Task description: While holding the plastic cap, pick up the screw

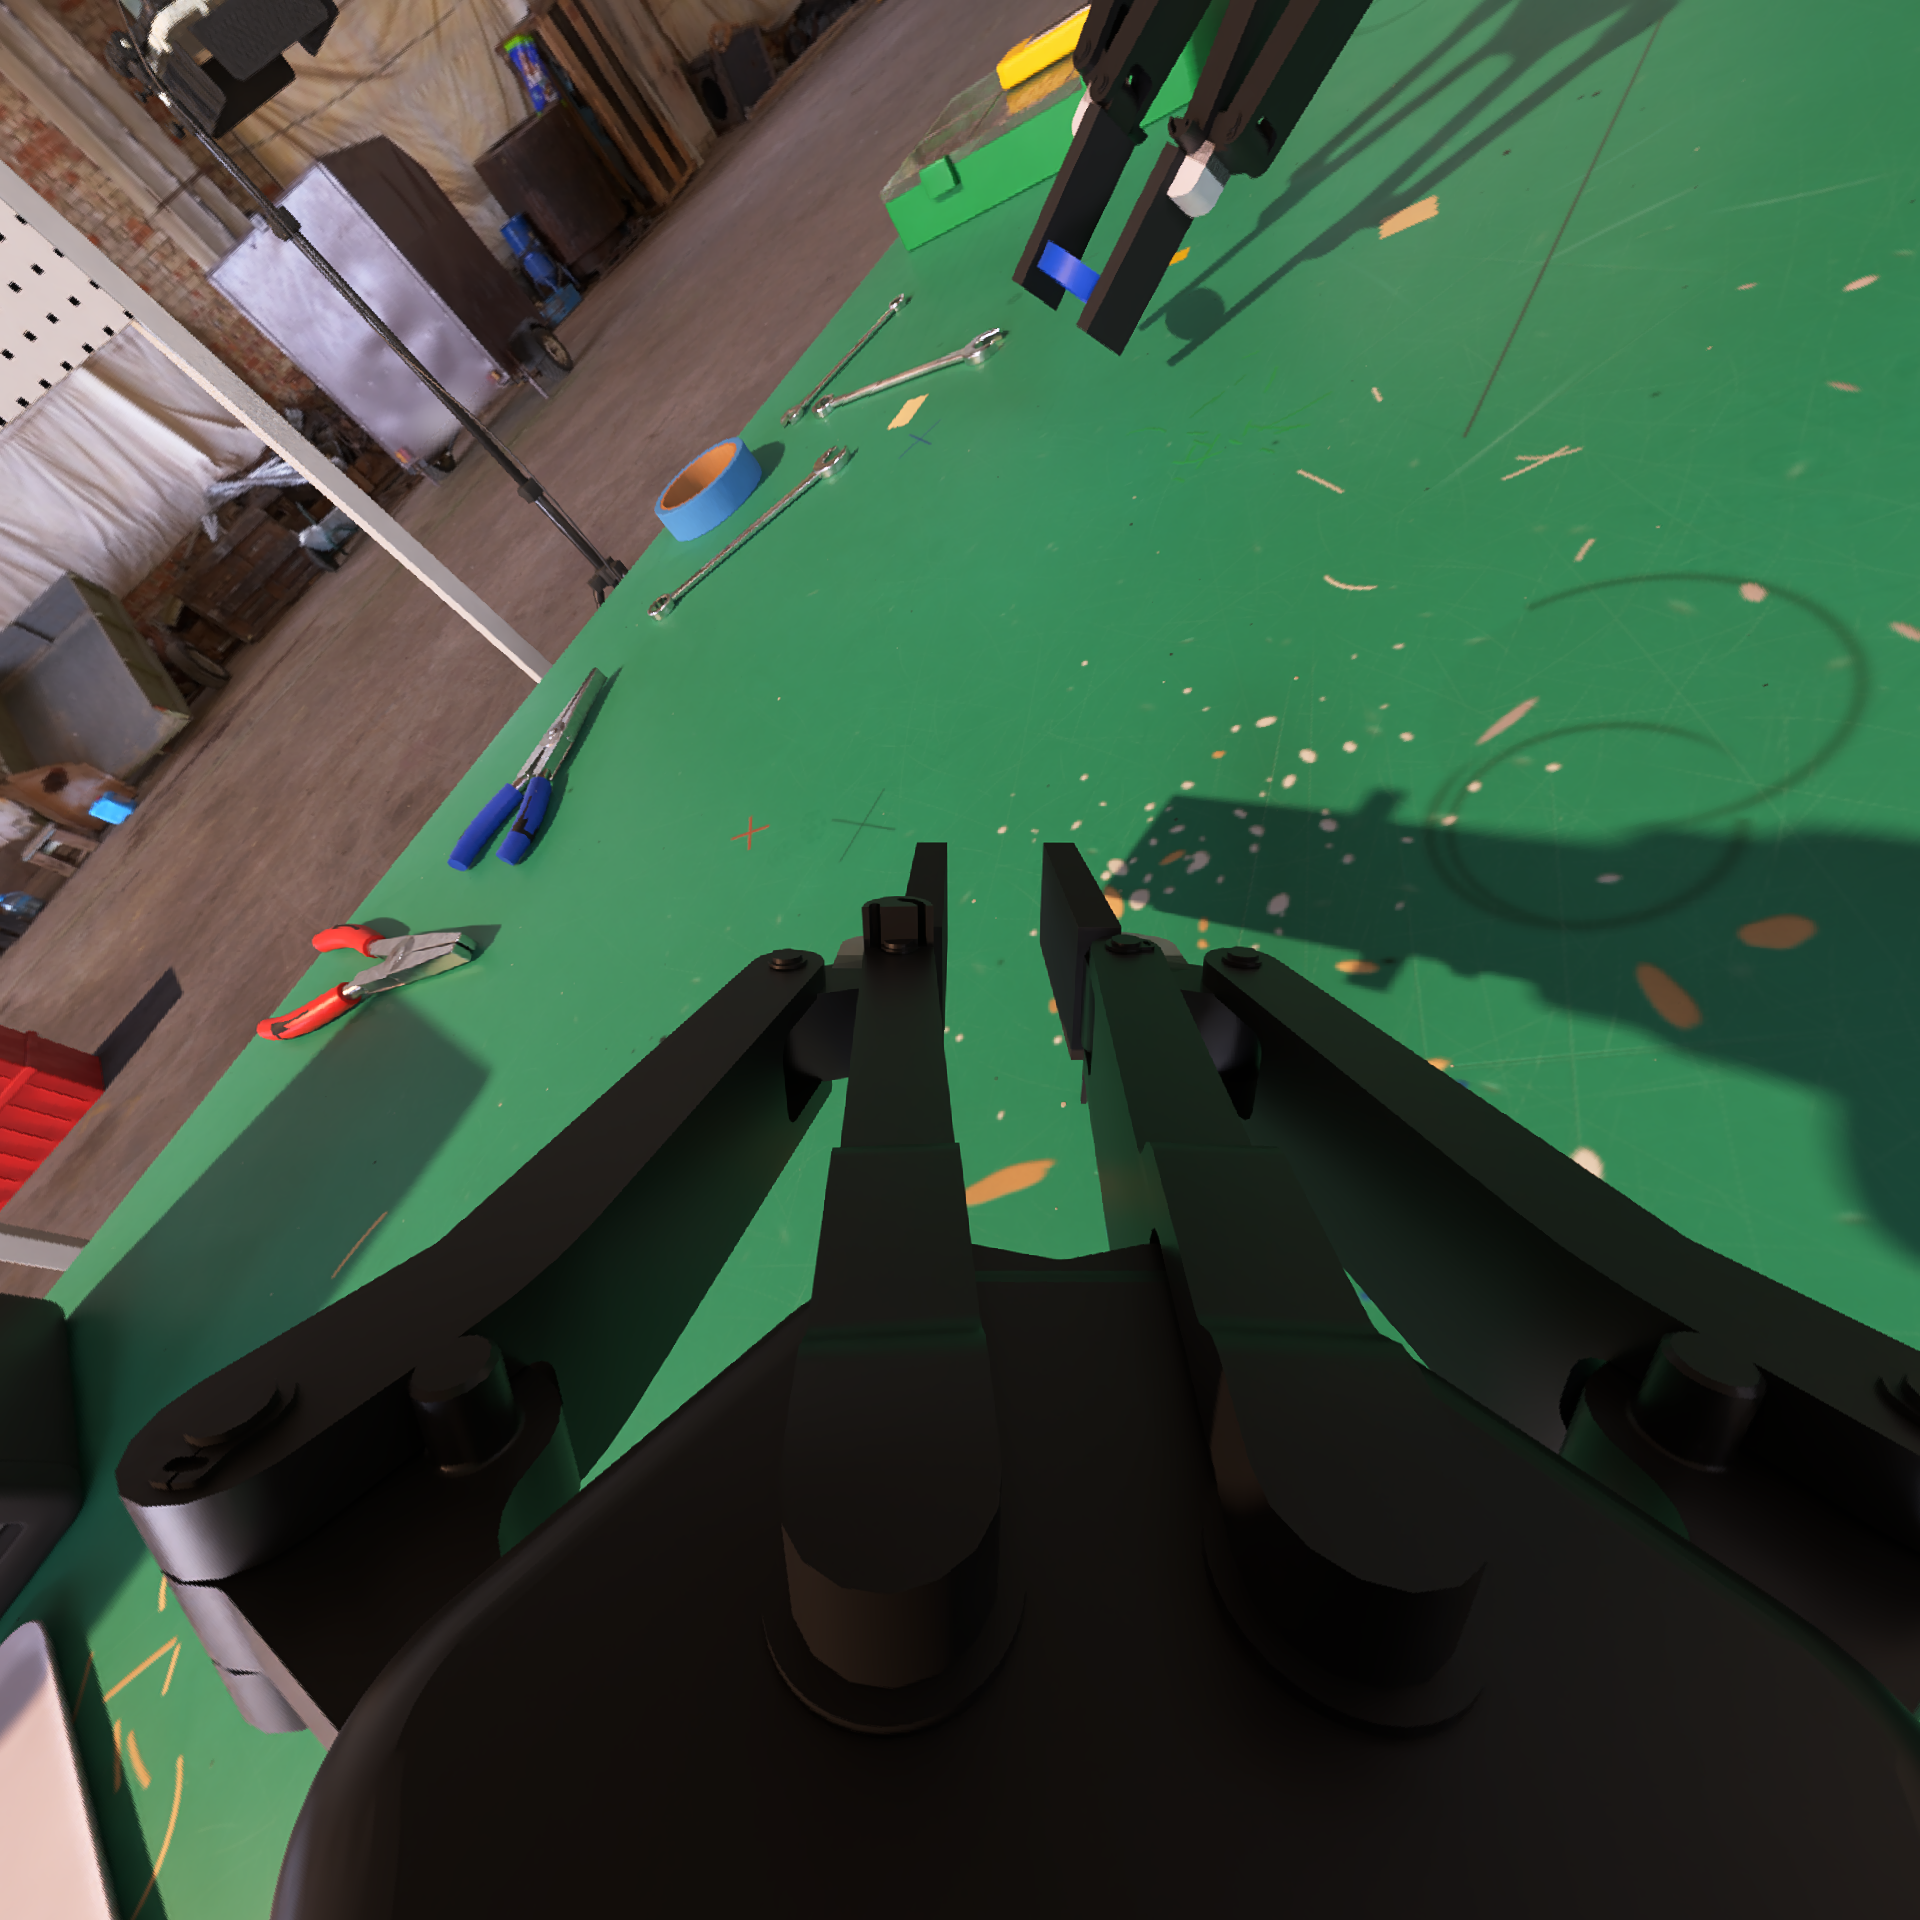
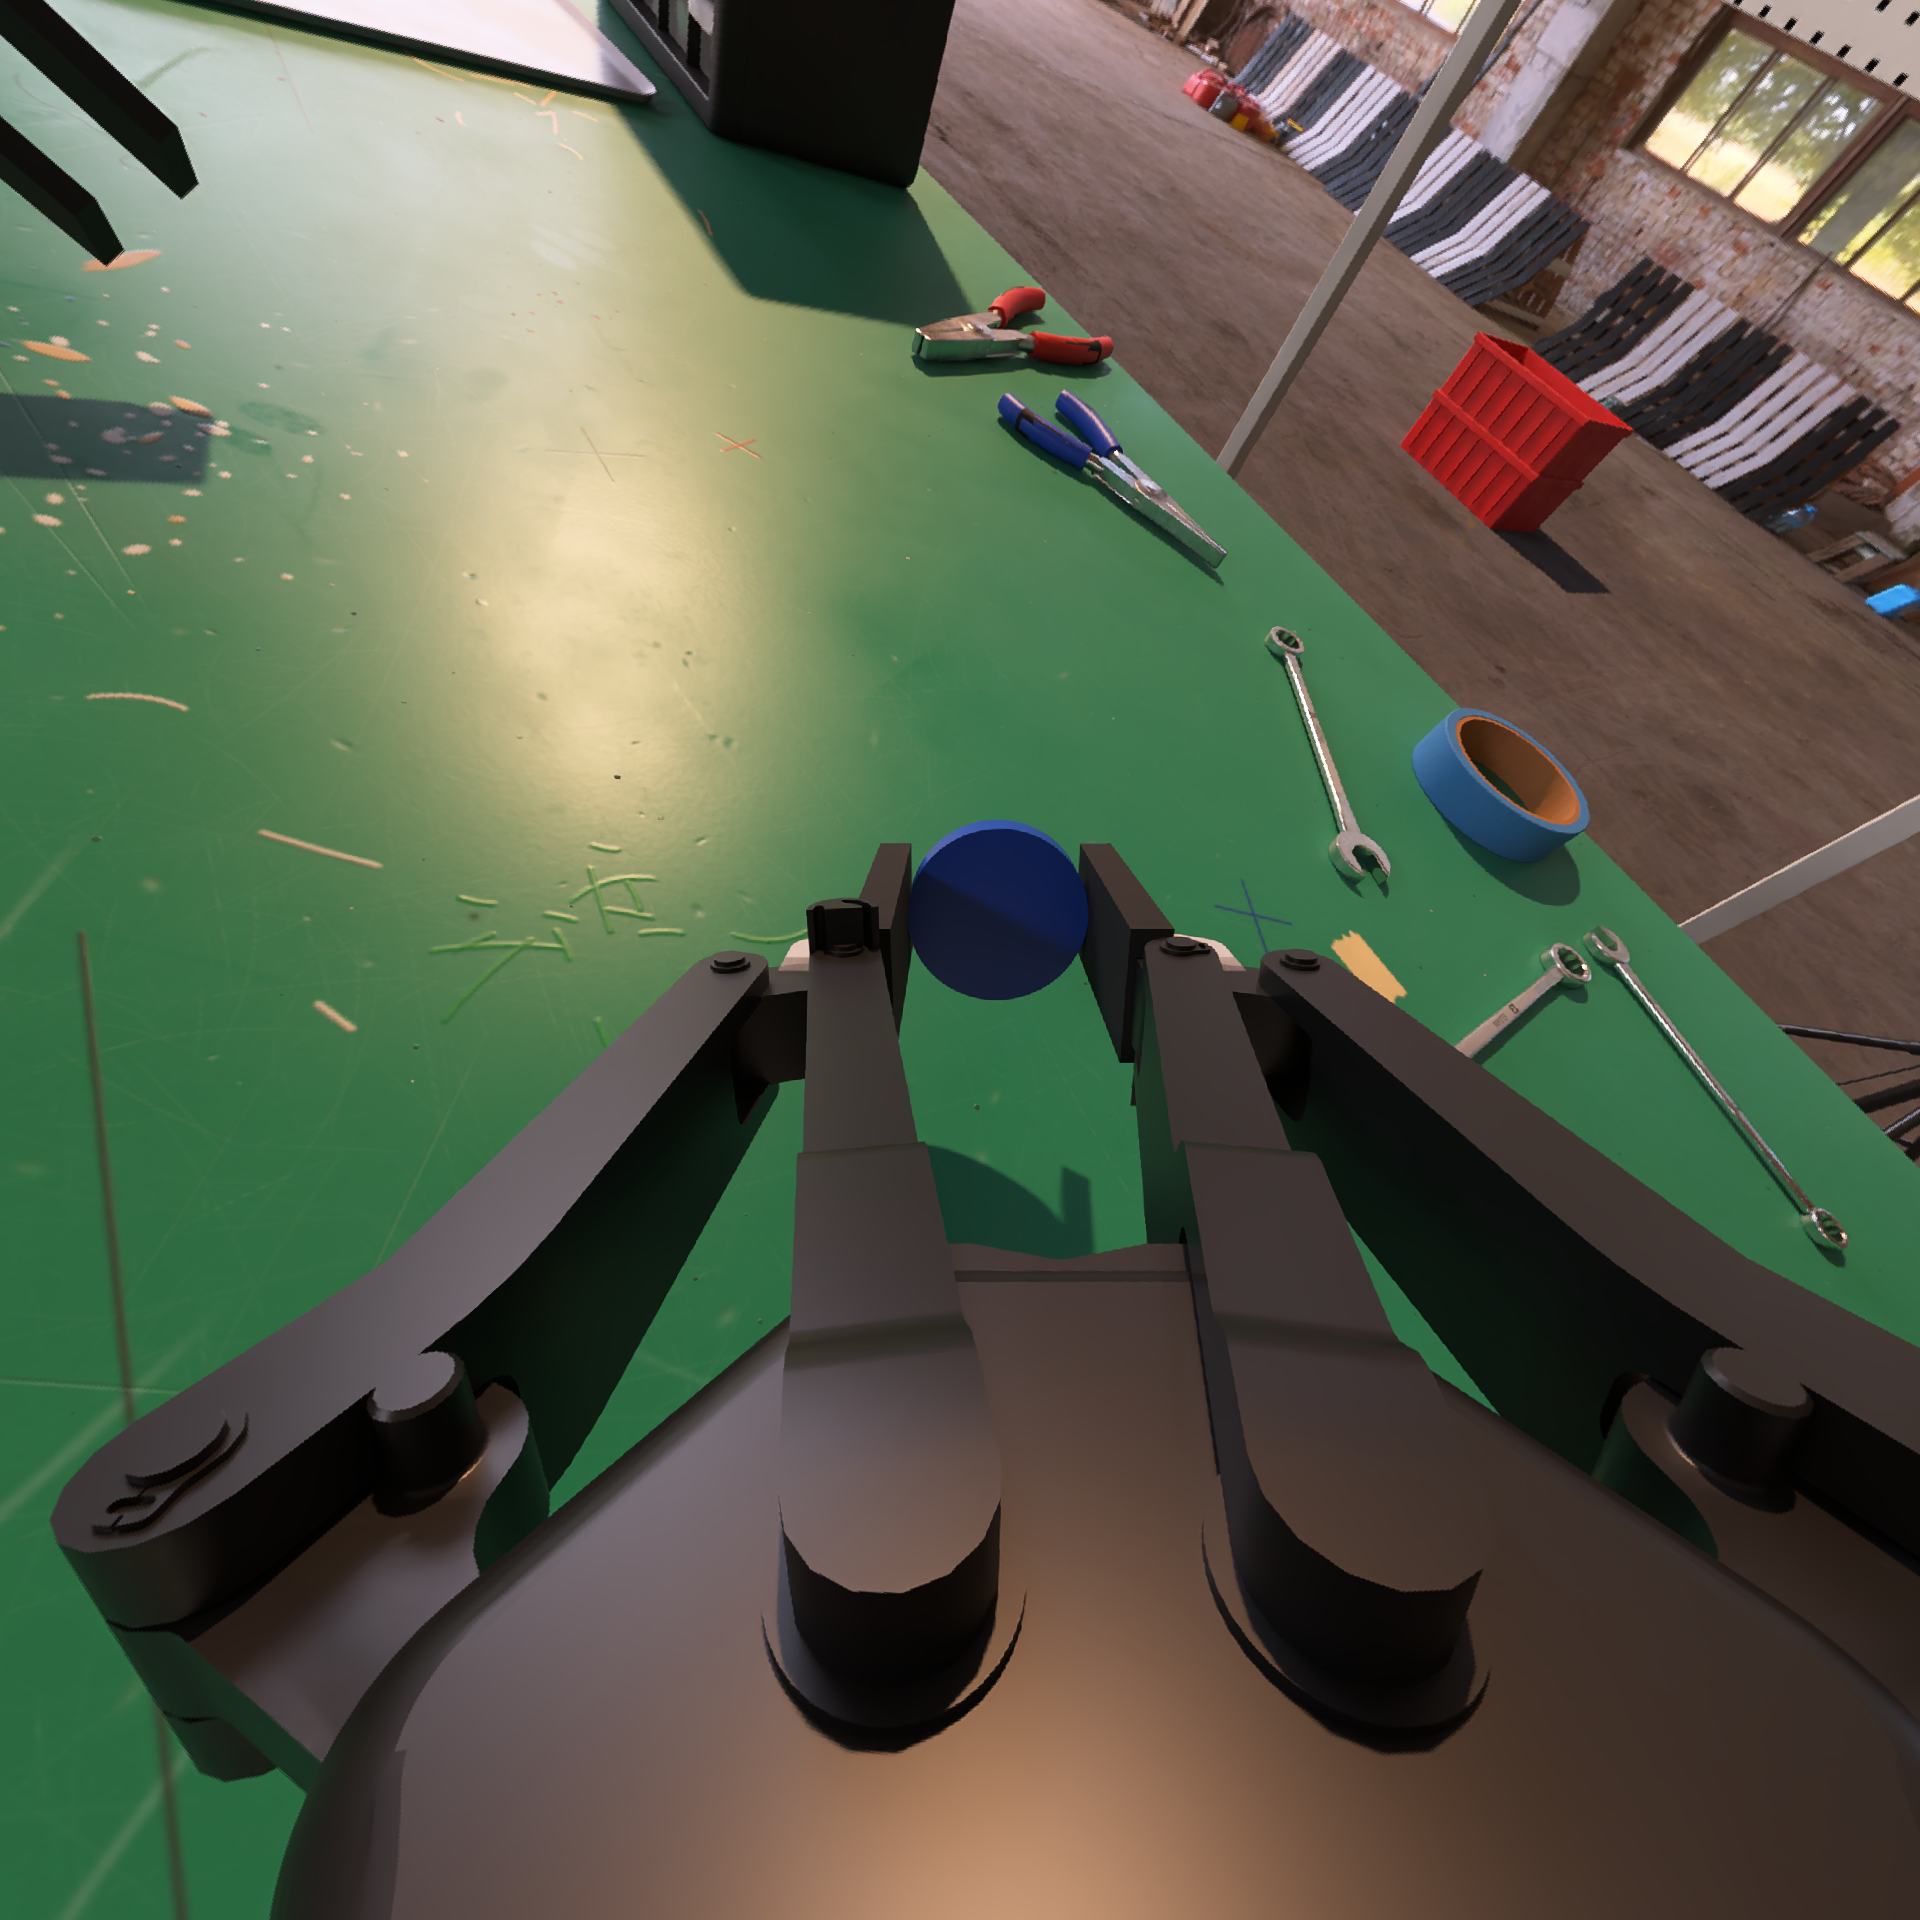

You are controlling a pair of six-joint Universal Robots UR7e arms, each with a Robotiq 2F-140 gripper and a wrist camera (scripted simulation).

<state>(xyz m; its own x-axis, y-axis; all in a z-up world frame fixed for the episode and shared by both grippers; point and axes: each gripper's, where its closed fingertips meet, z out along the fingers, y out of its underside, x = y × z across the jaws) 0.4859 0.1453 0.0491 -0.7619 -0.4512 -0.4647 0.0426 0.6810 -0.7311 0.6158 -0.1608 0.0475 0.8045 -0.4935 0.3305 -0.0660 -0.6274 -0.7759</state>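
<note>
1. Right end effector [image 2: 997, 883] is clamped on the blue cap [image 2: 997, 909], one pad on each side of its rim. The flat face points at the wrist camera.
2. The cap is held clear of the desk [image 2: 520, 675], with its shadow on the green surface below. From the left wrist view it sits low between the fingers, toward the far end of the desk.
3. Left end effector [image 1: 992, 883]: the fingers stand a narrow gap apart and only bare desk shows between them. It hangs over the paint-flecked middle of the desk.
4. Screw: can't make it out in either view, so I can't tell where it is.
5. Tools lie along the desk edge by the open floor:
   - red pliers [image 1: 364, 971]
   - blue pliers [image 1: 525, 774]
   - a long wrench [image 1: 748, 530]
   - tape [image 1: 709, 488] just beside that wrench
   - two more wrenches [image 1: 894, 379] farther along
6. A green box [image 1: 966, 182] sits at the same edge beyond them.
</note>
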